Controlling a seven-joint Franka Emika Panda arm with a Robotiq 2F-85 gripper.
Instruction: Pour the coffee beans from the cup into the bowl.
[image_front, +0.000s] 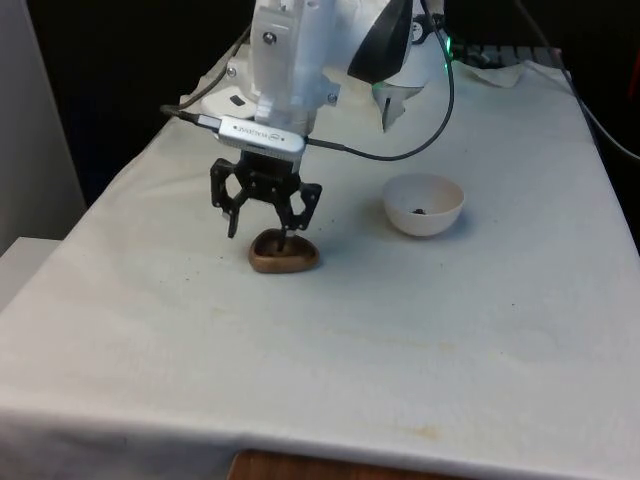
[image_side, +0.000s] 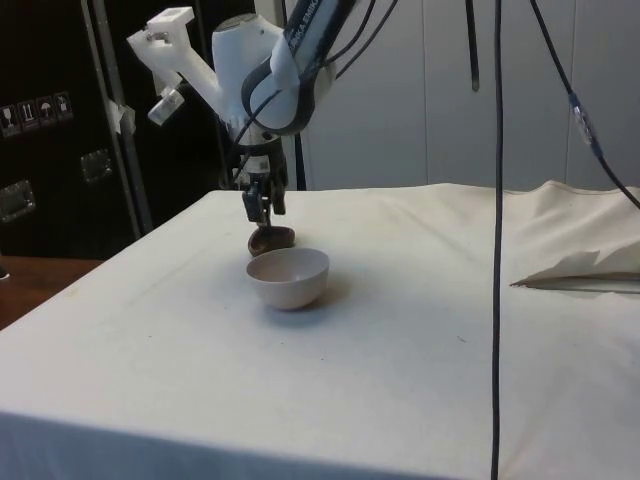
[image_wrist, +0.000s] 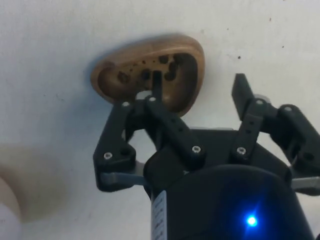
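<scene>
One finger of the spread end effector (image_front: 262, 232) dips into the wooden cup (image_front: 284, 252) (white bowl (image_front: 424, 205) nearby).

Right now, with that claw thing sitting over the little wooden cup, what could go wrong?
1. The end effector is open, with one finger inside the shallow wooden cup and the other outside its rim. Closing off-centre could tip or push it, scattering the coffee beans.
2. The cup's wall looks rounded and low, so the grip may slip when lifted.
3. The white bowl stands apart from the cup, so beans might spill on the way.
</scene>
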